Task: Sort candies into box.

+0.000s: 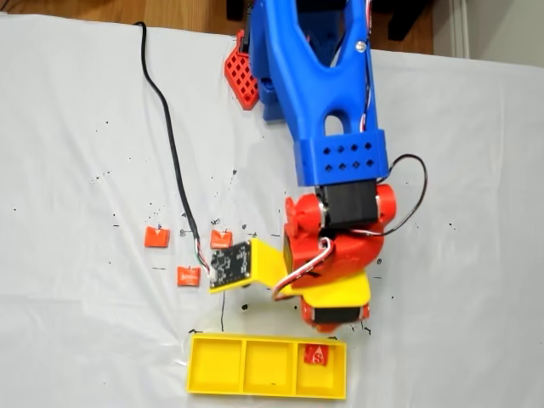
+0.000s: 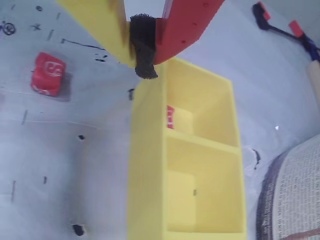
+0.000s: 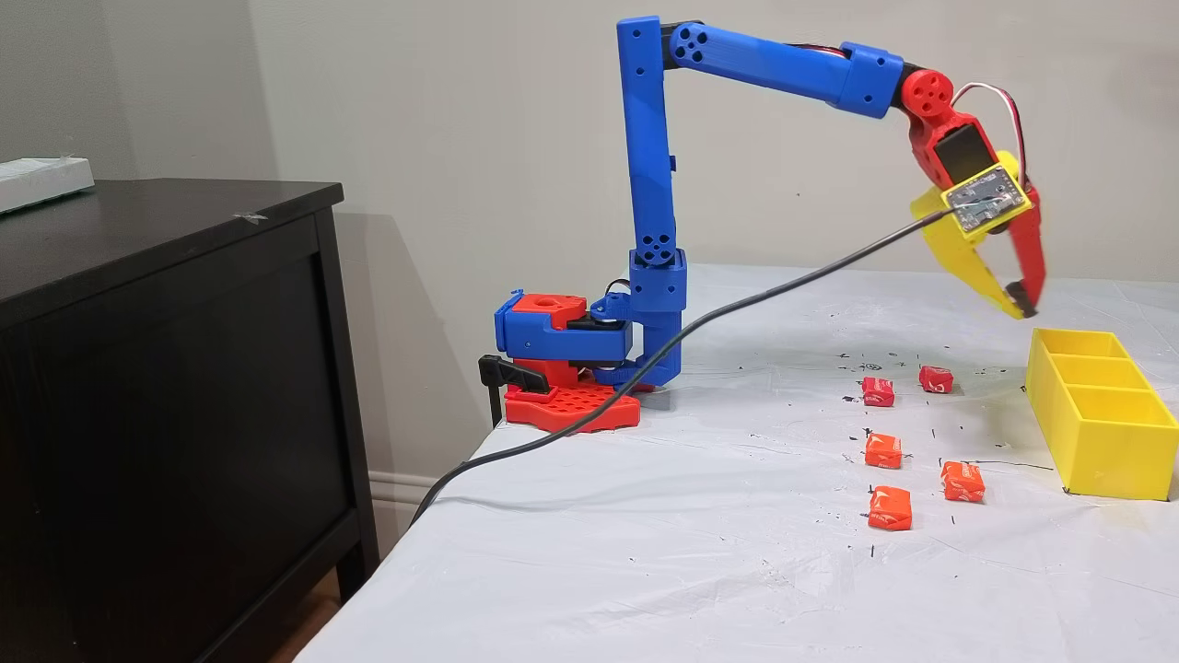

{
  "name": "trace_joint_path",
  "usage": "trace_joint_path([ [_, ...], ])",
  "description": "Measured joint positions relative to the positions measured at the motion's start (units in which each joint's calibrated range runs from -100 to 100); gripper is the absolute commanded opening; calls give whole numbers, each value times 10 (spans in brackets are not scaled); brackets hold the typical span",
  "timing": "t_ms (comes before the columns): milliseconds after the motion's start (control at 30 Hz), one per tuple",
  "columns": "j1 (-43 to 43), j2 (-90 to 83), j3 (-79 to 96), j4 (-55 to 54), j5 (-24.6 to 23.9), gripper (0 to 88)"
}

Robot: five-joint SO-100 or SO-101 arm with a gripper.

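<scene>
End effector [image 3: 1021, 302]: raised, tips together, nothing visible between them
Box [image 3: 1101, 433]: on worktop [image 3: 645, 534], just below end effector
Candies: five [image 3: 890, 508] [image 3: 963, 482] [image 3: 883, 450] [image 3: 878, 391] [image 3: 936, 378] on the cloth, below and left of it

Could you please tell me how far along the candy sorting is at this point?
One candy already lies in an end compartment of the box. The gripper hangs above the box with nothing visibly held. Five candies are left on the table, and the other two compartments are empty.
</scene>
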Motion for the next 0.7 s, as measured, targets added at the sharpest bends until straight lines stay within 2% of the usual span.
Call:
trace_joint_path([
  [400,-30,-9,-8,157,16,12],
  [500,-31,20,-24,171,17,94],
  [700,-31,70,-37,175,24,192],
])
